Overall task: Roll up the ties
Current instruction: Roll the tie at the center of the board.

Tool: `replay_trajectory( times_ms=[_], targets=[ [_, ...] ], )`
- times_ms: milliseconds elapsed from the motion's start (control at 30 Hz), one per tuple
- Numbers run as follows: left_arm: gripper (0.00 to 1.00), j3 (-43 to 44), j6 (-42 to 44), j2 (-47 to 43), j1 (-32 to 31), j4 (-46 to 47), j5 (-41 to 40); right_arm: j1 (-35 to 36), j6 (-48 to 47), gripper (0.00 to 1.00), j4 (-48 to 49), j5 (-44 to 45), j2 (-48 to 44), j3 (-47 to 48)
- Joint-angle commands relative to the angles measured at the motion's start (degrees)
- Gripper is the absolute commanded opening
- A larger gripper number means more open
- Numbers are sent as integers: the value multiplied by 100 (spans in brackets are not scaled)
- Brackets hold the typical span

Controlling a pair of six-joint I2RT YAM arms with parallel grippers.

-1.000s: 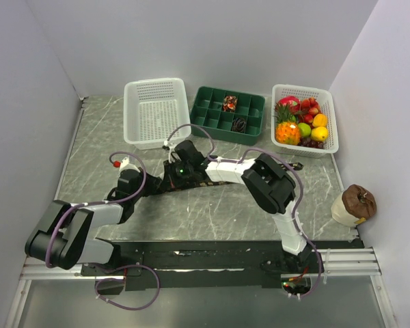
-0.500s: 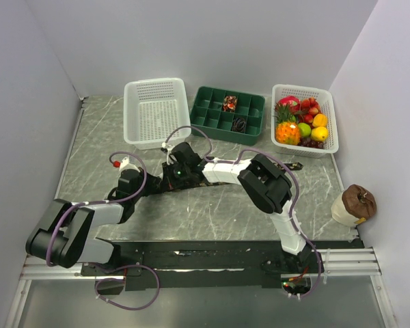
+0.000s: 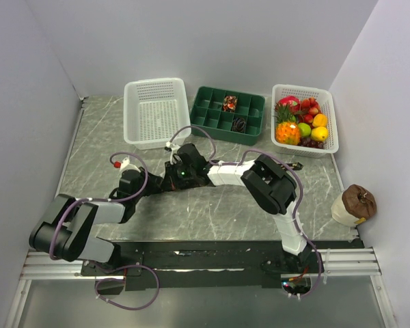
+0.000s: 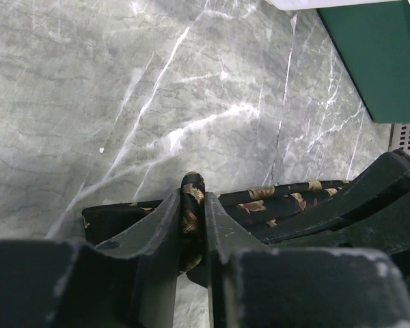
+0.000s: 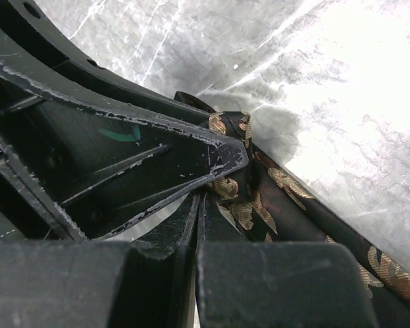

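Note:
A black-brown tie (image 4: 280, 201) with tan speckles lies flat on the marble table. Its near end is folded up into a small coil, and my left gripper (image 4: 191, 198) is shut on that coil, the fabric filling the narrow gap between the jaws. My right gripper (image 5: 199, 198) is shut, its tips pressed against the tie (image 5: 280, 181) beside the coil; no fabric shows between its jaws. From above, the left gripper (image 3: 160, 183) and the right gripper (image 3: 180, 176) meet over the tie (image 3: 199, 184). A reddish rolled tie (image 3: 229, 103) and a dark rolled tie (image 3: 239, 124) sit in separate compartments.
A green compartment tray (image 3: 212, 96) stands at the back centre, with an empty white basket (image 3: 154, 113) to its left and a white basket of fruit (image 3: 328, 92) to its right. A brown-topped white object (image 3: 354, 203) sits by the right wall.
The right gripper has stayed in place over the tie. The left arm's shoulder has moved a little; both grippers stay together at the tie's end.

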Motion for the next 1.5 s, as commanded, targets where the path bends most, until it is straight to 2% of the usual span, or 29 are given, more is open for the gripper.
replay_trajectory(
  times_ms=[0,267,400,633,833,933,1033,1167,1267,1467],
  targets=[
    [20,-68,-47,72,-36,225,-108,-19,0,0,342,79,-412,47],
    [11,-67,-108,169,-36,278,-90,-46,-9,0,877,-70,-561,-242],
    [11,-50,-100,221,-36,304,-55,-55,35,0,1001,-8,-526,-287],
    [14,-15,-56,143,-36,181,-90,25,-36,0,124,351,19,223],
    [20,-15,32,-42,-36,67,-108,33,44,0,-510,308,229,425],
    [28,-24,85,-130,-36,-3,-116,33,0,0,-949,334,370,627],
    [40,-15,120,-261,-36,-82,-125,42,-9,0,-1283,404,484,803],
    [61,82,225,-612,-36,-389,-169,33,-27,0,-1574,519,608,1022],
    [71,240,340,-1024,-36,-898,-309,25,-18,0,-1698,537,696,1120],
    [78,354,586,-2175,-36,-2023,-818,-2,0,0,-1777,449,792,1208]
  ],
)
